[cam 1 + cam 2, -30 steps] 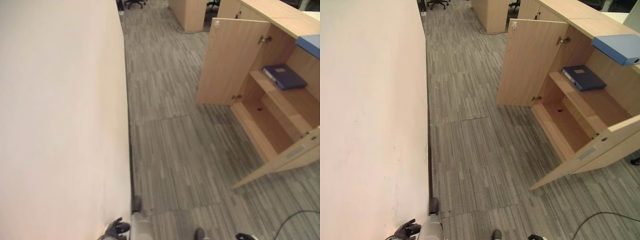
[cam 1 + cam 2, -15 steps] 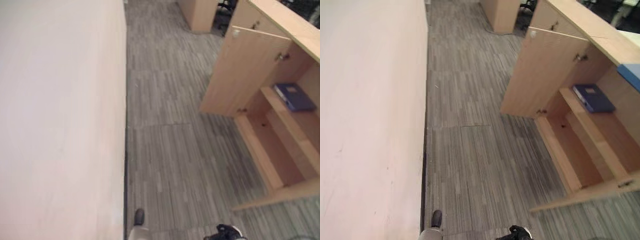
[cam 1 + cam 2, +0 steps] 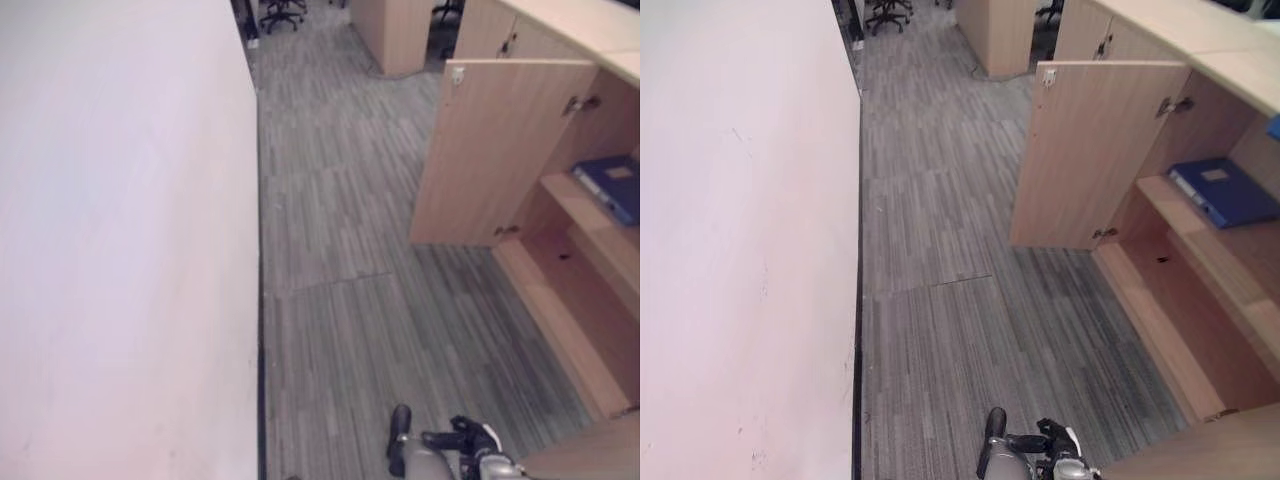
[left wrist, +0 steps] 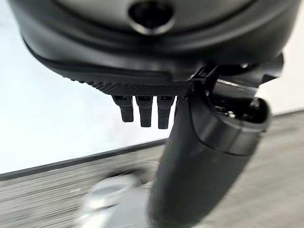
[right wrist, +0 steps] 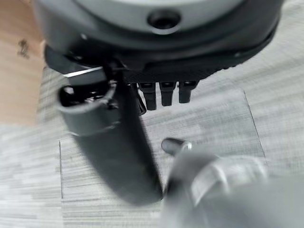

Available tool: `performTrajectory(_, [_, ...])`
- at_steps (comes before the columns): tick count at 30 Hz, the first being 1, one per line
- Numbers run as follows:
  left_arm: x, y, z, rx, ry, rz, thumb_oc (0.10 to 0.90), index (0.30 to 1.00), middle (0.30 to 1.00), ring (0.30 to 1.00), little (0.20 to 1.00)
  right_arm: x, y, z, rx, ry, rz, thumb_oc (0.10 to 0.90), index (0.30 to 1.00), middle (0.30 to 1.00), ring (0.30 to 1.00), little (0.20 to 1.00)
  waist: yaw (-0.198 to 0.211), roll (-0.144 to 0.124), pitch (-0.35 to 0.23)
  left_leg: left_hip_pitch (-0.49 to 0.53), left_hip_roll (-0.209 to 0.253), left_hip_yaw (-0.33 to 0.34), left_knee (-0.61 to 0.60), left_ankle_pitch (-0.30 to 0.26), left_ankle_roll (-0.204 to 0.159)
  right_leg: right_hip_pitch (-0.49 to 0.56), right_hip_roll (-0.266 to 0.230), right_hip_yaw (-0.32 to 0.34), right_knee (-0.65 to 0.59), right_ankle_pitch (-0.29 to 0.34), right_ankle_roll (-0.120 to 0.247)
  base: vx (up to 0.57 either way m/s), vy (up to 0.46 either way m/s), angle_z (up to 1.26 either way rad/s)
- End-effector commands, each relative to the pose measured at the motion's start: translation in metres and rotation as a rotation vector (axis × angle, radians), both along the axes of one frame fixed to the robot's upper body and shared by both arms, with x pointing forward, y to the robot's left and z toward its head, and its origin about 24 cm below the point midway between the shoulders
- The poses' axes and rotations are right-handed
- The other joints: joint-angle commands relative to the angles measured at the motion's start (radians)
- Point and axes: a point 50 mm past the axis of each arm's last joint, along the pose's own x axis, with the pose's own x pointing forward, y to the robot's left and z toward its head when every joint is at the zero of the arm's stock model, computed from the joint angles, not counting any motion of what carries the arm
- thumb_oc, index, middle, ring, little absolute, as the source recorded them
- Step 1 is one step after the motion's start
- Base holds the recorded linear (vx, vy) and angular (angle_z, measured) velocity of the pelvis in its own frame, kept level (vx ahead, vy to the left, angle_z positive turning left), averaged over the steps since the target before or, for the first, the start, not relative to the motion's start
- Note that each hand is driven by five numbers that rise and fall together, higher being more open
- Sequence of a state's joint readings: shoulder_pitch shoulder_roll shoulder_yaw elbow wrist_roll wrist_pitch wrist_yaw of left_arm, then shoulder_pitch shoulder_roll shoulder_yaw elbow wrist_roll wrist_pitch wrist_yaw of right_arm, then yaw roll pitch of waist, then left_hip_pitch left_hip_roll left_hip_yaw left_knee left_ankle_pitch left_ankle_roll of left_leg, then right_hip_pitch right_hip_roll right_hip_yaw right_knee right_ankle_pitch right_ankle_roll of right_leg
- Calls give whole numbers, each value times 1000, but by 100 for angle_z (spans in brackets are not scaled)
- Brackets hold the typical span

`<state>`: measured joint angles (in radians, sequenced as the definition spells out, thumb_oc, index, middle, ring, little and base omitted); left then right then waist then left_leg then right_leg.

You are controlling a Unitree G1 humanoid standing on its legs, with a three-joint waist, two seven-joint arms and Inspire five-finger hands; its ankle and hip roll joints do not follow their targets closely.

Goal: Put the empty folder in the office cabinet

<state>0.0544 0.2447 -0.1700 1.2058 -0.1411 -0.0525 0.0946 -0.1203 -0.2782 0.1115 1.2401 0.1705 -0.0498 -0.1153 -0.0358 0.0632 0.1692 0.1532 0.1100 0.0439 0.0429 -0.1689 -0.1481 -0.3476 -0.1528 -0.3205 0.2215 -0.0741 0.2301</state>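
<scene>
Blue folder point(image 3: 615, 187) lying flat on the upper shelf of the open office cabinet point(image 3: 590, 330) — that's the left eye view, with the wooden door point(image 3: 490, 150) swung out over the grey striped floor point(image 3: 340, 300). Right hand point(image 3: 470, 440) is low at the frame's bottom, dark and empty. A long pale wall point(image 3: 120, 250) runs down the robot's left.

Right eye view: same folder point(image 3: 1225, 193), flat on that shelf, lower compartment bare beneath it. A second cabinet door point(image 3: 1185, 470) juts in at the bottom right corner, and office chairs point(image 3: 885, 12) sit far up the aisle.

Left wrist view: left hand point(image 4: 152, 57) hangs by the wall, fingers point(image 4: 142, 111) spread open, holding nothing.

Right wrist view: right hand point(image 5: 156, 61) over the floor, fingers point(image 5: 164, 92) spread open, thumb straight, nothing held.

The risks as I judge them: the folder seems already shelved, so the worry is clipping that near door with the right arm while turning, or brushing the wall in this narrow lane.
</scene>
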Motion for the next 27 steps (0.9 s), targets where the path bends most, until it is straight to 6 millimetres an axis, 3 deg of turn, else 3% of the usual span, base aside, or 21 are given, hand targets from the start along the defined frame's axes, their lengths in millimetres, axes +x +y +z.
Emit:
performTrajectory(1, [59, 18, 21, 72, -174, -61, 800, 900, 900, 900, 900, -37, -23, -5, -80, 138, -26, 800, 900, 900, 900, 900, -79, 7, 88, 126, -47, -6, -130, -5, 78, 32, -71, -44, -200, 197, -25, 474, -169, -2])
performTrajectory(2, [54, 18, 19, 70, -160, -65, 800, 900, 900, 900, 900, -54, -29, -7, -88, 181, -40, 800, 900, 900, 900, 900, -88, 2, 69, 165, -48, -2, -120, -46, 71, 61, -94, -82, -207, 224, -31, 617, -228, -1])
performTrajectory(5, [49, 15, 17, 61, -145, -62, 800, 900, 900, 900, 900, -59, -33, -6, -95, 190, -48, 800, 900, 900, 900, 900, -102, 18, 55, 163, -21, -1, -48, -59, 52, 100, -87, -102, -203, 226, -52, 417, -186, -3])
performTrajectory(6, [53, 11, 17, 43, -161, -60, 800, 900, 900, 900, 900, -56, -36, -4, -97, 173, -53, 800, 900, 900, 900, 900, -110, 44, 53, 143, 17, 22, 51, -15, 13, 136, -58, -91, -194, 197, -77, 328, -229, -13])
performTrajectory(7, [55, 9, 18, 33, -174, -52, 800, 900, 900, 900, 900, -54, -38, -3, -99, 167, -54, 800, 900, 900, 900, 900, -113, 46, 52, 121, 20, 20, 99, 30, -4, 152, -51, -90, -199, 185, -88, 436, -326, -13])
performTrajectory(8, [59, 8, 19, 23, -192, -38, 800, 900, 900, 900, 900, -49, -41, -1, -110, 160, -37, 800, 900, 900, 900, 900, -110, 53, 55, 87, 30, 9, 183, 109, -26, 177, -30, -86, -202, 160, -111, 274, -249, -12])
performTrajectory(10, [66, 3, 21, 3, -219, -41, 800, 900, 900, 900, 900, -37, -45, 4, -129, 129, -22, 800, 900, 900, 900, 900, -93, 42, 79, 5, 4, -32, 372, 201, -44, 220, -14, -58, -209, 130, -142, 207, -181, -21])
performTrajectory(11, [67, 4, 21, 4, -219, -41, 800, 900, 900, 900, 900, -37, -45, 4, -128, 128, -21, 800, 900, 900, 900, 900, -98, 34, 76, -1, -5, -37, 367, 209, -42, 216, -24, -60, -209, 132, -140, 276, -178, -47])
performTrajectory(12, [72, 2, 23, -7, -239, -31, 800, 900, 900, 900, 900, -22, -52, 12, -141, 72, -37, 800, 900, 900, 900, 900, -88, 14, 90, -36, -33, -35, 492, 246, -49, 260, -12, -28, -216, 103, -162, 318, -187, -51])
performTrajectory(15, [74, 2, 24, -12, -252, -17, 800, 900, 900, 900, 900, -15, -58, 17, -139, 35, -73, 800, 900, 900, 900, 900, -85, 4, 92, -77, -15, 22, 544, 264, -44, 297, -1, 4, -219, 67, -178, 298, -132, -43])
performTrajectory(17, [76, 1, 24, -22, -257, -16, 800, 900, 900, 900, 900, -13, -61, 19, -139, 18, -98, 800, 900, 900, 900, 900, -73, 0, 92, -131, 5, 51, 543, 258, -22, 340, 7, 42, -221, 34, -188, 385, -65, -27])
performTrajectory(18, [75, -5, 23, -25, -255, -37, 800, 900, 900, 900, 900, -13, -61, 20, -129, 0, -125, 800, 900, 900, 900, 900, -51, -2, 103, -202, 18, 48, 499, 224, 1, 396, 21, 82, -223, 7, -189, 508, -37, -27])
performTrajectory(21, [71, -10, 20, -32, -238, -49, 800, 900, 900, 900, 900, -14, -59, 18, -121, -2, -125, 800, 900, 900, 900, 900, -33, -1, 105, -229, 23, 27, 373, 225, 13, 427, 25, 114, -225, -12, -179, 301, 19, -27])
performTrajectory(23, [71, -11, 20, -30, -242, -48, 800, 900, 900, 900, 900, -16, -56, 16, -123, 9, -113, 800, 900, 900, 900, 900, -5, 13, 115, -258, 22, -32, 180, 231, 17, 476, 43, 148, -236, -42, -165, 499, 81, -47])
performTrajectory(24, [67, -12, 19, -35, -234, -37, 800, 900, 900, 900, 900, -17, -54, 14, -124, 19, -103, 800, 900, 900, 900, 900, 19, 36, 109, -288, 20, -120, 37, 285, 13, 503, 72, 190, -241, -62, -163, 594, 57, -66])
performTrajectory(27, [63, -13, 17, -35, -220, -28, 800, 900, 900, 900, 900, -19, -52, 13, -131, 32, -88, 800, 900, 900, 900, 900, 42, 34, 115, -342, 6, -190, -57, 317, 4, 550, 82, 251, -242, -92, -165, 387, -17, -86])
